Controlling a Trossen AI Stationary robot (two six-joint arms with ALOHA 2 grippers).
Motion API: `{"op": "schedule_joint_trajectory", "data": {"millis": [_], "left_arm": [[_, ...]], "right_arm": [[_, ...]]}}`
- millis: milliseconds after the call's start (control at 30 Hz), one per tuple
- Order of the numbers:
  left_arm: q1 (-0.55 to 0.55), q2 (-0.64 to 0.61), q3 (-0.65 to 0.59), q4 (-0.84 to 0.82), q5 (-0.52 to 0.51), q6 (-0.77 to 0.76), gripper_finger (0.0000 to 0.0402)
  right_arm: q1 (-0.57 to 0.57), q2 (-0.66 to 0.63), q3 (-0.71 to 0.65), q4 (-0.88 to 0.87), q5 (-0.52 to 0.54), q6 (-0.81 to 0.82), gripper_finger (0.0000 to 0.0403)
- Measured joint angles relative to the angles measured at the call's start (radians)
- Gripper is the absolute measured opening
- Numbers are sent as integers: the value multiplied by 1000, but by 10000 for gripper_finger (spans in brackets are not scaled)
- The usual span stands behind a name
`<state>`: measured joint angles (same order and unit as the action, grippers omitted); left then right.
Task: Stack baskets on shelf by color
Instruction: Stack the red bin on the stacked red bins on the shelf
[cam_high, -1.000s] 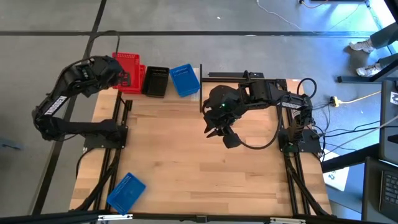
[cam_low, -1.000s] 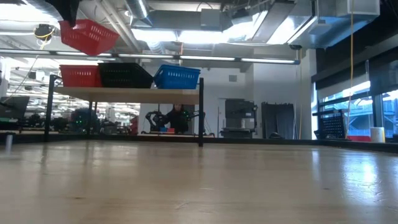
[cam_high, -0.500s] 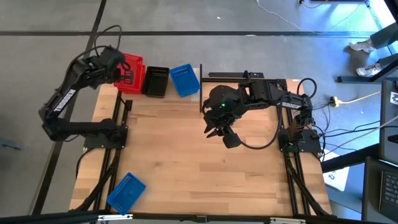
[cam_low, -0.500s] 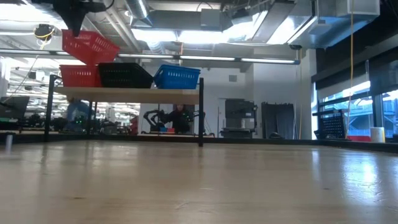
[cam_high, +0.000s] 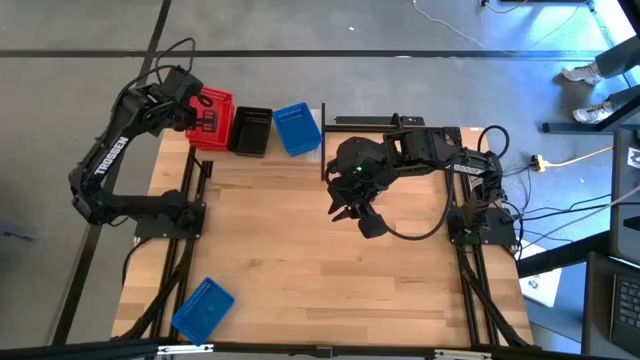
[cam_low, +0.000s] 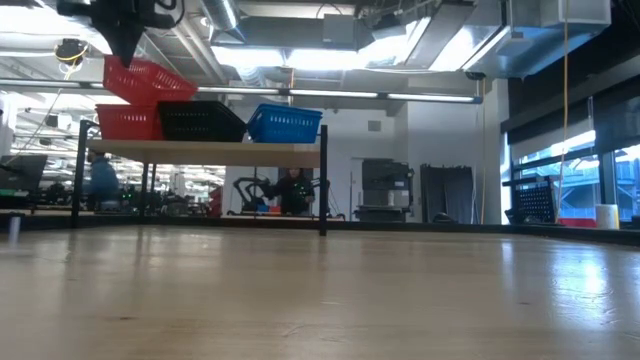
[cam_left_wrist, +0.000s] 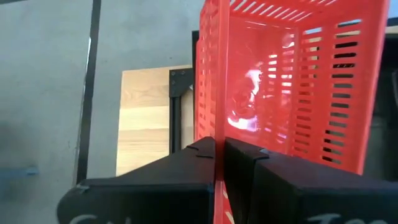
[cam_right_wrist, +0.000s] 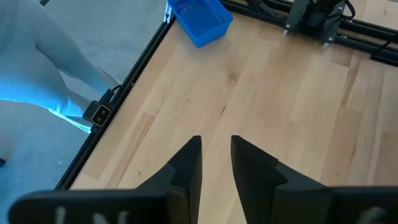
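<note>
A red basket (cam_low: 148, 80) hangs tilted in my shut left gripper (cam_left_wrist: 219, 150), just over a second red basket (cam_low: 127, 122) that sits on the left end of the shelf (cam_low: 230, 150). A black basket (cam_low: 200, 121) and a blue basket (cam_low: 285, 123) stand beside it on the shelf board. From above, the held red basket (cam_high: 212, 115) covers the lower one. Another blue basket (cam_high: 203, 308) lies on the tabletop near its near left corner. My right gripper (cam_high: 350, 212) hovers open over the table's middle, holding nothing. My left gripper pinches one side wall of the red basket near its rim (cam_left_wrist: 214, 124), one finger outside the wall and one inside the basket. The basket is lifted clear and tilted, with its open side facing the wrist camera. It hangs close over the red basket on the shelf.
The shelf stands along the table's far edge on thin black posts (cam_low: 322, 180). Black frame rails (cam_high: 480, 290) run along both sides of the table. Bare wood shows between the shelf and the blue basket (cam_right_wrist: 200, 18) on the table.
My left gripper has carried the red basket down toward the red basket on the shelf, its wrist moving slightly sideways toward the table's middle. The basket stays tilted and held. The right arm has kept still.
</note>
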<state>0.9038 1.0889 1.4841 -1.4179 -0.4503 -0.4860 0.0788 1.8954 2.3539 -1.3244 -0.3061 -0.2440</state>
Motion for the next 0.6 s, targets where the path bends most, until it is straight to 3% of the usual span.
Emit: {"op": "schedule_joint_trajectory", "data": {"millis": [367, 600], "left_arm": [[17, 45, 0, 17, 51, 59, 1], [17, 69, 0, 16, 25, 81, 33]], "right_arm": [[-8, 0, 0, 0, 1, 0, 84], [-10, 0, 0, 0, 1, 0, 84]]}}
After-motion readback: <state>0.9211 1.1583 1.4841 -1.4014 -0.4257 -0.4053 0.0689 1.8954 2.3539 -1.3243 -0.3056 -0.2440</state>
